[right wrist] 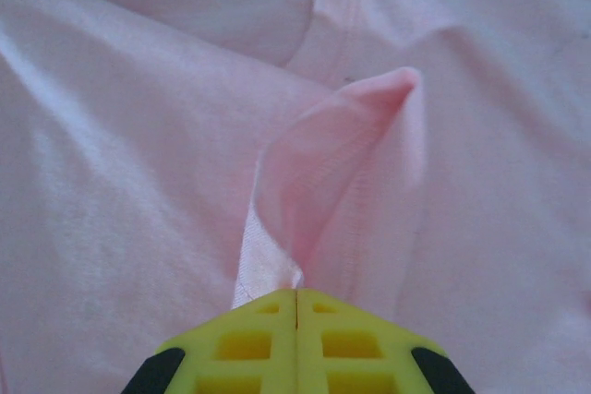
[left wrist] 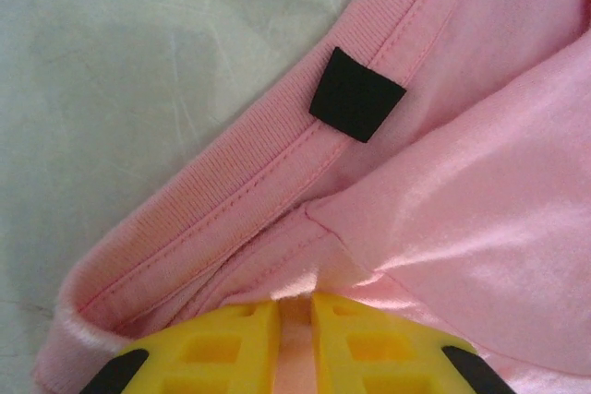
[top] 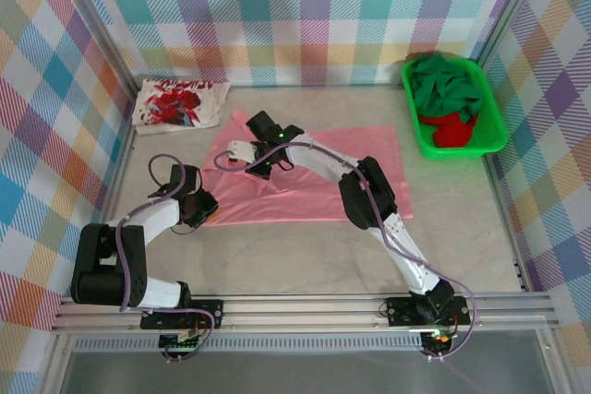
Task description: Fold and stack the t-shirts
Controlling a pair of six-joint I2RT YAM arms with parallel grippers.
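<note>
Your left gripper (left wrist: 295, 306) is part open at the salmon-pink t-shirt (left wrist: 480, 191) just beside its ribbed collar (left wrist: 231, 186). Your right gripper (right wrist: 295, 294) is closed tight on a raised fold of the same shirt. That shirt lies spread mid-table. The white red-printed t-shirt (top: 180, 103) lies far left. The dark green t-shirt (top: 448, 85) and the red t-shirt (top: 452, 129) sit in the green tray (top: 413, 110) far right.

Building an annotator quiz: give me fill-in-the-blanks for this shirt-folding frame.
The left pincer is part open and the right pincer is shut on the ___ shirt.
The green tray holds a dark green shirt and a ___ one.
The white printed shirt lies at the table's far ___ corner.
Missing: pink; red; left.
</note>
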